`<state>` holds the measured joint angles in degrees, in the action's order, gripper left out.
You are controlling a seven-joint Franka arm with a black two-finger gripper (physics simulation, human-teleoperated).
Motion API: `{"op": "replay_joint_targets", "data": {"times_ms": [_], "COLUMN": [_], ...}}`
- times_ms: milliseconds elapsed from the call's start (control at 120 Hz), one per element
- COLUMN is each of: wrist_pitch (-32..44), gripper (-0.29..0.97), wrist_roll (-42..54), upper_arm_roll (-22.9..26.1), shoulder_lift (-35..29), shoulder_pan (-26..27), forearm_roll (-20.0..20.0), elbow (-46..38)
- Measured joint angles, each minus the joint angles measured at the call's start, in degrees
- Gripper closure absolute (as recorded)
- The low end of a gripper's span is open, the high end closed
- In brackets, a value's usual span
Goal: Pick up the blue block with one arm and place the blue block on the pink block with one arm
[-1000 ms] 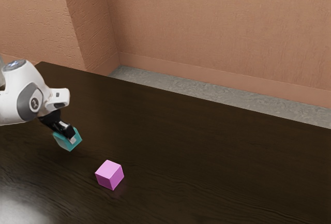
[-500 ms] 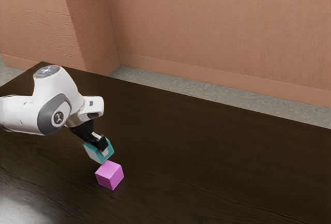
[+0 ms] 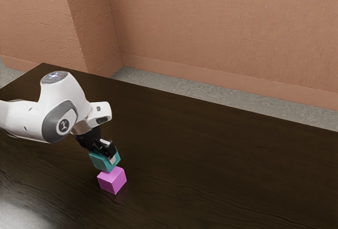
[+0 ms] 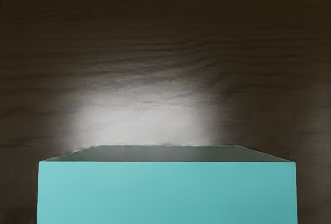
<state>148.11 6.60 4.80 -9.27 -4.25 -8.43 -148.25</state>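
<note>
blue block [image 3: 103,162] gripped and poised directly on top of the pink block [image 3: 112,180]

the black gripper [image 3: 104,153] is clamped on the blue block from two sides, its fingers pointing down from the white arm [image 3: 47,118] that reaches in from the exterior view's left. the block sits slightly tilted in the grasp, its underside right at the pink block's top face; whether the two touch cannot be told. the pink block rests on the dark wooden table [image 3: 222,160], its corner turned toward the camera. in the wrist view the blue block [image 4: 165,193] is just under the hand, with wood grain [image 4: 155,53] and a pale sheen of light beyond it. a terracotta wall [image 3: 222,23] and a grey strip of floor [image 3: 237,99] lie behind the table.
</note>
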Motion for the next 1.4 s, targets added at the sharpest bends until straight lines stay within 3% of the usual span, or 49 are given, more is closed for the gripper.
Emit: {"op": "replay_joint_targets", "data": {"times_ms": [800, 1058, 1400], "wrist_pitch": [-0.1, -0.1, -0.1], "gripper": [0.28, 0.29, 0.28], "wrist_roll": [-10.8, -11.9, -11.8], "upper_arm_roll": [1.3, 1.3, 1.3], "shoulder_lift": [-1.6, -1.5, -0.5], "shoulder_pan": [0.8, 0.5, -0.2], "forearm_roll": [0.0, 5.1, 7.3], "elbow": [-3.2, -2.9, -2.5]}}
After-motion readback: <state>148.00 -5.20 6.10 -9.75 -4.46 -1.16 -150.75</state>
